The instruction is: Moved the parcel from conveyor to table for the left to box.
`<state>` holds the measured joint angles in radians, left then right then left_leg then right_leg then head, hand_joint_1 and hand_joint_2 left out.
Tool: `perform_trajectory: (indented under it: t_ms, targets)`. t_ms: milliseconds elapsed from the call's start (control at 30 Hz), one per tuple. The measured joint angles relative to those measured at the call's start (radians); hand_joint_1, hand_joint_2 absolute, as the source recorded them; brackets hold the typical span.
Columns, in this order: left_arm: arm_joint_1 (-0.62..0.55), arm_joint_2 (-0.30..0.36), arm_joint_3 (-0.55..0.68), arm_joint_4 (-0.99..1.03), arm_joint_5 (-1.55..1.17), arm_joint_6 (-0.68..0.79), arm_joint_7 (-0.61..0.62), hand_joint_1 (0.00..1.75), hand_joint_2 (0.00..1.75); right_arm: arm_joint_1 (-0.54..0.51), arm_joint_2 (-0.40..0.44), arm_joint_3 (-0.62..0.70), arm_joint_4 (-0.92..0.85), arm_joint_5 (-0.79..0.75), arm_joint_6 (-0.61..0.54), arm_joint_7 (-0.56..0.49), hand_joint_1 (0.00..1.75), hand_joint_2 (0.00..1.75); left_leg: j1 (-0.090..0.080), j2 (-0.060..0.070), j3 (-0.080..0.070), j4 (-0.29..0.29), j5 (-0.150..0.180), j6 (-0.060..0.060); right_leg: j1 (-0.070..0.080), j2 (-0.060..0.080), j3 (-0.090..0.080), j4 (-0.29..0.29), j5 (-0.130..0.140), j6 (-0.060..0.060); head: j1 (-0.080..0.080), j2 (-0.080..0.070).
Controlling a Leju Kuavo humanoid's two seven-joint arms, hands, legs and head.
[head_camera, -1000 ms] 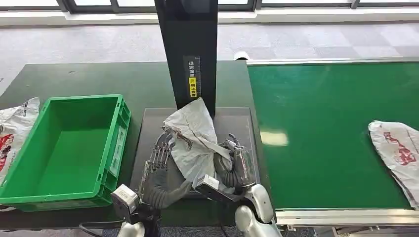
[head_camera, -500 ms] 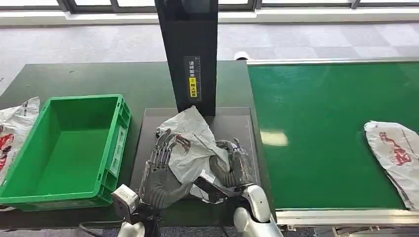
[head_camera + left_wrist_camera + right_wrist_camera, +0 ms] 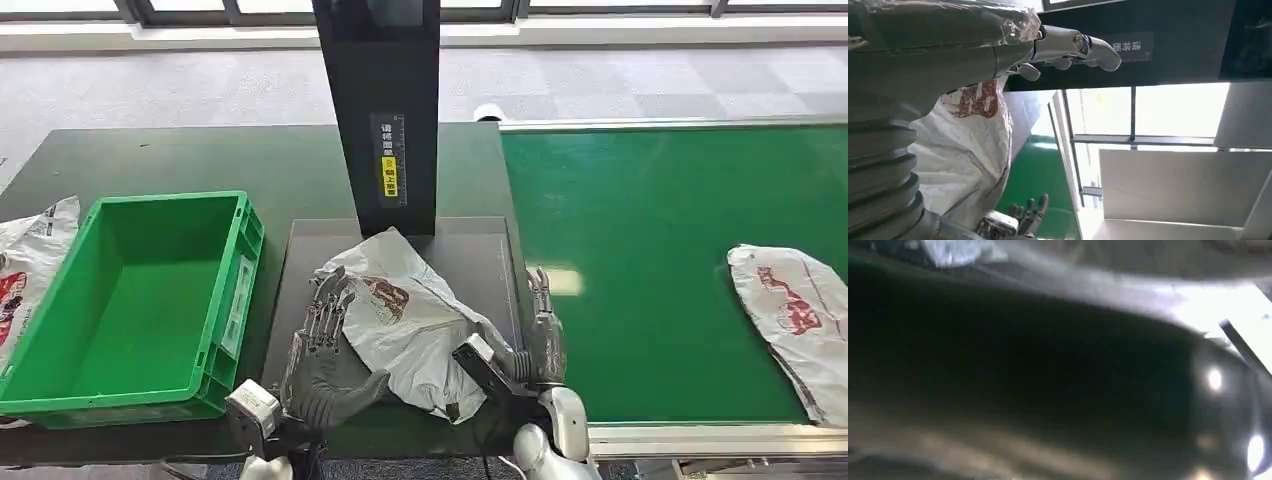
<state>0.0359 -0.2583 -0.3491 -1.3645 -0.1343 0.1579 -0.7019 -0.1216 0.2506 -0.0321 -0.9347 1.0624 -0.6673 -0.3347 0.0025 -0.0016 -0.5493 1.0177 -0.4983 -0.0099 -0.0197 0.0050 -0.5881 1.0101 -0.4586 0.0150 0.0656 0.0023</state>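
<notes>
Head view first: we see the white parcel (image 3: 415, 320) lying crumpled on the dark mat (image 3: 300, 270) of the table (image 3: 200, 160), just in front of the black post (image 3: 378, 110) and beside the green bin (image 3: 140, 300). Our left hand (image 3: 322, 345) sits at the parcel's left edge, fingers straight and spread, thumb reaching under the lower corner; it touches the bag but does not close on it. Our right hand (image 3: 545, 325) is at the mat's right edge, next to the green conveyor (image 3: 660, 260), fingers stretched upward and apart, holding nothing, just off the parcel's right side.

From the left wrist camera we see the same parcel (image 3: 973, 140) with its red print pressed close against the ribbed cover of the left hand (image 3: 998, 45), whose fingers (image 3: 1098, 50) extend straight out toward the post. The right hand (image 3: 1028, 215) appears beyond the bag with fingers fanned.

The right wrist picture is dark and blurred, so we cannot tell anything from it.

A second white bag (image 3: 795, 320) lies well apart on the conveyor, and a third bag (image 3: 25, 270) rests left of the bin.
</notes>
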Motion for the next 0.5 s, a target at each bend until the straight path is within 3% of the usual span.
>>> perform_trajectory:
  t_ms: [200, 500]
  targets:
    - [0.001, 0.000, 0.000, 0.000, 0.004, 0.015, 0.000, 0.00, 1.75, 0.057, 0.048, -0.095, -0.221, -0.062, -0.035, -0.250, 0.00, 1.75, 0.000, -0.001, 0.000, 0.000, 0.000, 0.000, 0.000, -0.001, 0.000, 0.000, 0.000, 0.000, 0.000, 0.000]
    - [0.000, 0.000, 0.000, 0.005, -0.018, 0.051, 0.000, 0.00, 1.75, 0.108, 0.076, -0.173, -0.456, -0.196, -0.035, -0.344, 0.00, 1.75, -0.001, -0.001, 0.000, 0.000, 0.000, 0.000, -0.001, -0.001, 0.000, 0.000, 0.000, 0.000, 0.000, 0.000]
